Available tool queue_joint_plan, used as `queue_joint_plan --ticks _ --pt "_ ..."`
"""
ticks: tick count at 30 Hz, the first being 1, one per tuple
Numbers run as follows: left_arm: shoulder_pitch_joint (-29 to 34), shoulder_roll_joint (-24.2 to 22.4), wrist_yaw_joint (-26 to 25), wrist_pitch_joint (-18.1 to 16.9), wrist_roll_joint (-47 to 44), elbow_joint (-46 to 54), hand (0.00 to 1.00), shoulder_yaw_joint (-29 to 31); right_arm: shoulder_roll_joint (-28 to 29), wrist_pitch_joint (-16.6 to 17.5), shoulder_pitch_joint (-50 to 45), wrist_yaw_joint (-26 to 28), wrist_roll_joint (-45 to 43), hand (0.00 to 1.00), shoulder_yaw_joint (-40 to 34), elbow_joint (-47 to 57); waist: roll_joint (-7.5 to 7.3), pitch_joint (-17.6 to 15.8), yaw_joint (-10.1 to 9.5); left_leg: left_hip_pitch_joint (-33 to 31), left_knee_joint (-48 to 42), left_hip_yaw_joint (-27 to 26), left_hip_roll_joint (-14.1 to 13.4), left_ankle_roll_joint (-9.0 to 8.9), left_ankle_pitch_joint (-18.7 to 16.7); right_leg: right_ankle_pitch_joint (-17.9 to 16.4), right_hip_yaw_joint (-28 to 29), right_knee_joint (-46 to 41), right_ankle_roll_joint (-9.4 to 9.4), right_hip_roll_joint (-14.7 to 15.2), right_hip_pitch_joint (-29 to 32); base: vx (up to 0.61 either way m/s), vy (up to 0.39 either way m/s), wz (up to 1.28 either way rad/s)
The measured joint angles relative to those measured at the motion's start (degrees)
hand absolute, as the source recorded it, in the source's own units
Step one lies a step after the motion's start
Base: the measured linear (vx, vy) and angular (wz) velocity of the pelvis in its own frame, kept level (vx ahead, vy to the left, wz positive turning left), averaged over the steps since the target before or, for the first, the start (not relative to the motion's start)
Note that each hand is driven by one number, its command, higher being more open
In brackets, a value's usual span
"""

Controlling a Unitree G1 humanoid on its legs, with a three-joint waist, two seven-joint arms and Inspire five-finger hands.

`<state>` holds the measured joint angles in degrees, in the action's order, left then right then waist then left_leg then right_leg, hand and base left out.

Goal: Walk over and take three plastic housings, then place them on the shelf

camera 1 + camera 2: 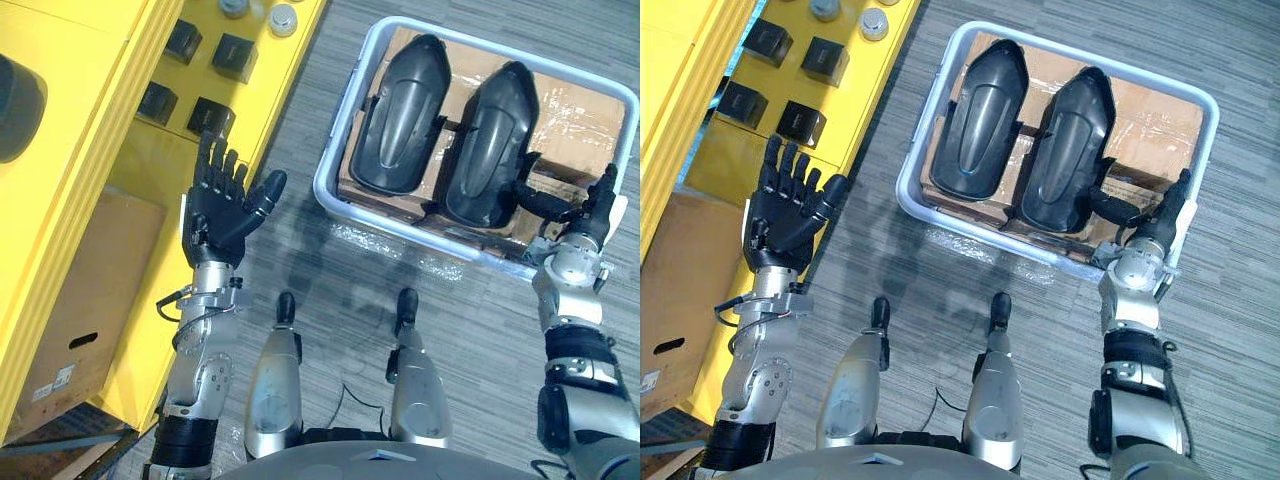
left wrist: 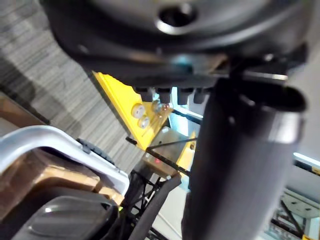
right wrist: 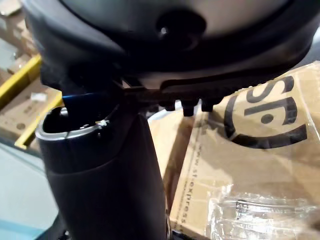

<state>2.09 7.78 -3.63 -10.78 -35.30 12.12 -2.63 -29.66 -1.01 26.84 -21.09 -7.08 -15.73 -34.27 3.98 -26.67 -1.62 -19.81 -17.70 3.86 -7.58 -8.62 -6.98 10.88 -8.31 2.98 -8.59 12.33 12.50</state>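
We judge pick-up in hand: left housing (image 1: 400,115) and right housing (image 1: 490,145) lie in the white tub (image 1: 322,188), right hand (image 1: 1158,222), fingers straight and empty, by the latter, left hand (image 1: 220,205) spread empty; next, a closing grasp.

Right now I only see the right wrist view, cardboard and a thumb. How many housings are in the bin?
Observer: Two, the left housing and the right housing, side by side in the white bin.
Operator: Where is the right hand?
Observer: The right hand is open at the bin's near right corner, thumb toward the right housing.
Operator: And the other?
Observer: The left hand is open by the yellow shelf, apart from the bin.
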Motion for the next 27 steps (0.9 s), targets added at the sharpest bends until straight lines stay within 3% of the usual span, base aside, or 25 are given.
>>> queue_joint_plan --ticks 1,2,11,18,22,27 --pt "0.01 0.09 -0.02 0.00 0.00 -0.48 1.00 0.07 -1.57 -0.24 1.10 1.01 0.06 1.00 1.05 -1.44 0.30 -0.17 -0.02 -0.20 0.05 0.36 0.09 0.00 0.17 0.00 -0.32 -0.03 0.00 0.05 0.00 -0.03 -0.001 0.16" --pt "0.02 0.24 -0.04 0.00 0.00 -0.63 1.00 0.06 -2.81 -0.91 1.88 1.84 0.12 0.00 1.93 -2.38 0.46 -0.25 -0.02 -0.46 0.04 0.69 0.11 -0.04 0.29 0.00 -0.65 -0.03 0.00 0.05 0.05 -0.03 -0.002 0.13" --pt "0.20 1.85 -0.06 -0.02 0.00 -0.69 1.00 0.15 -10.93 -4.34 5.73 7.18 6.86 0.00 6.41 -7.70 0.67 -0.36 -0.32 -1.60 0.33 2.05 0.17 -0.43 1.39 0.02 -2.08 -0.35 -0.04 -0.01 0.49 -0.03 -0.005 0.08" --pt "0.72 1.92 -0.06 -0.07 0.46 -0.59 1.00 0.21 -11.11 -11.22 7.45 7.88 10.49 0.00 8.48 -8.40 0.82 -0.43 -0.58 -0.74 2.12 2.26 0.09 -0.65 2.79 0.01 -2.49 -0.74 -0.03 -0.06 0.41 -0.01 -0.005 0.03" --pt "2.53 2.84 -0.52 -0.10 2.03 2.02 1.00 0.61 -9.88 -12.19 7.01 8.88 10.04 0.00 7.87 -6.64 0.84 -0.43 -0.53 0.97 3.15 1.80 -0.02 -0.60 3.31 -0.01 -2.33 -0.90 0.01 -0.01 -0.48 0.00 0.000 -0.03" --pt "2.98 3.12 -0.43 -0.38 2.24 5.34 1.00 1.98 -9.44 -16.12 6.50 6.22 9.96 0.00 4.59 -8.94 0.84 -0.42 -1.52 3.19 5.49 1.72 -0.07 -0.62 4.30 -0.34 -2.52 -0.90 0.42 -0.01 -1.77 0.00 -0.003 0.01"
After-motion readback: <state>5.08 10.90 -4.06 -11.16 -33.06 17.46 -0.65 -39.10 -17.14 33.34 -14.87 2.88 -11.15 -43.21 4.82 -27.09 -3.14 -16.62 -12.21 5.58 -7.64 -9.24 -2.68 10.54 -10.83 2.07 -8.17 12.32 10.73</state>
